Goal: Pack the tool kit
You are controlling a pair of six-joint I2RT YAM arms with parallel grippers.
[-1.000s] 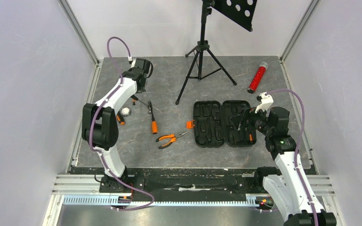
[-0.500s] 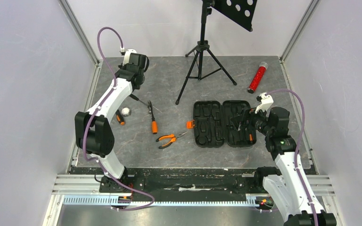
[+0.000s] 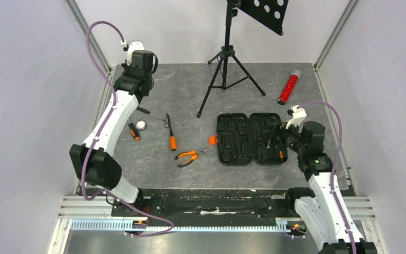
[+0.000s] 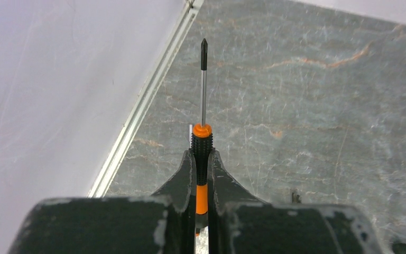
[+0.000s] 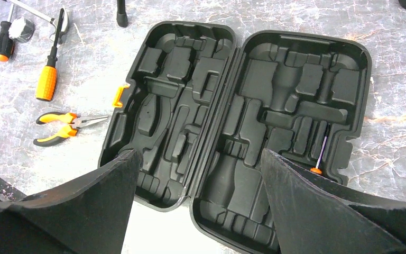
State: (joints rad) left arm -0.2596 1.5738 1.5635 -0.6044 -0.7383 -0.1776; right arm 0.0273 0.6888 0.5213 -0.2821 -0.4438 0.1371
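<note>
The tool kit case [image 3: 250, 138] lies open and flat, black, with an orange latch [image 3: 212, 139] on its left edge. A thin screwdriver [image 5: 320, 153] sits in a slot of the right half. My right gripper [image 5: 198, 153] hangs open over the case's right half, holding nothing. My left gripper [image 4: 201, 157] is shut on a small black-and-orange screwdriver [image 4: 203, 90], tip pointing away, above the far left corner of the table. Left of the case lie orange pliers [image 3: 190, 155], an orange-handled screwdriver [image 3: 172, 136], a stubby screwdriver [image 3: 133, 131] and a metal-shafted tool [image 3: 156, 115].
A black tripod stand [image 3: 226, 69] rises behind the case. A red glittery tube [image 3: 288, 87] lies at the back right. A small silver piece [image 3: 141, 125] rests by the stubby screwdriver. White walls with metal rails close in both sides of the table.
My left arm has risen and swung back toward the far left corner, carrying the small screwdriver. The right arm and the case have not moved.
</note>
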